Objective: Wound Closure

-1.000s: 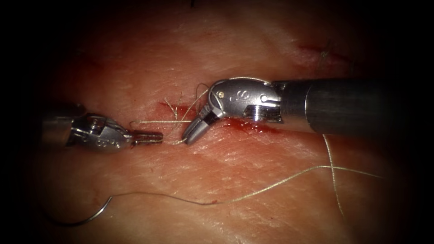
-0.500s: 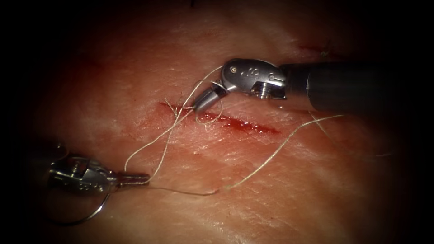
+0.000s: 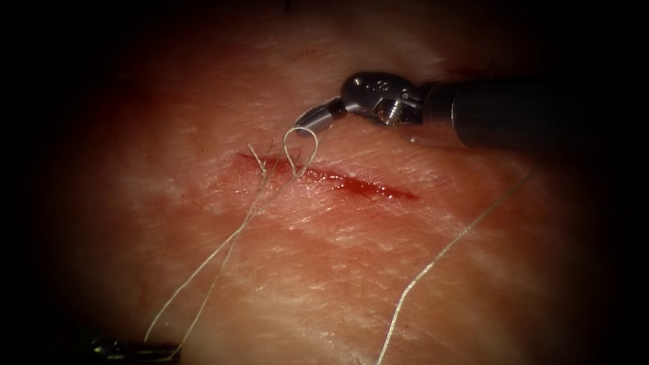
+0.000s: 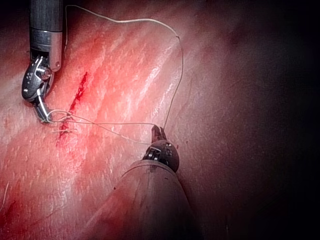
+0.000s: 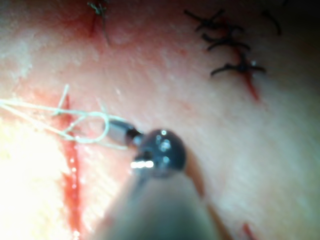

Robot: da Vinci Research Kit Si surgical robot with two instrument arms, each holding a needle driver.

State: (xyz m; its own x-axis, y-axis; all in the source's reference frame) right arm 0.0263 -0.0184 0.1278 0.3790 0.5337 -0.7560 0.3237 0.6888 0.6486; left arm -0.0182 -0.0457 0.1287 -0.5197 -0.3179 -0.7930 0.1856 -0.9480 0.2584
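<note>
- The right tool sits just above the left end of the cut, its jaws closed on the thread, with a small loop hanging from the tips onto the wound.
- The left tool has drawn away toward the lower left of the endoscope view since a second ago; its tip appears to pinch the two strands that run up to the cut, though how far the jaws are closed is a judgement made from the taut lines.
- Both strands are now stretched between the tools, where a second ago they lay slack near the cut, so a knot seems to be being pulled down at the left end.
- Short cut ends already stand at that end, which suggests at least one earlier stitch there.
- A further length of thread trails slack over the tissue to the lower right.
- The needle cannot be located at this moment, and neither tool holds it.
- Most of the cut, to the right of the loop, lies open with red fluid along it, so much closing seems left.
</note>
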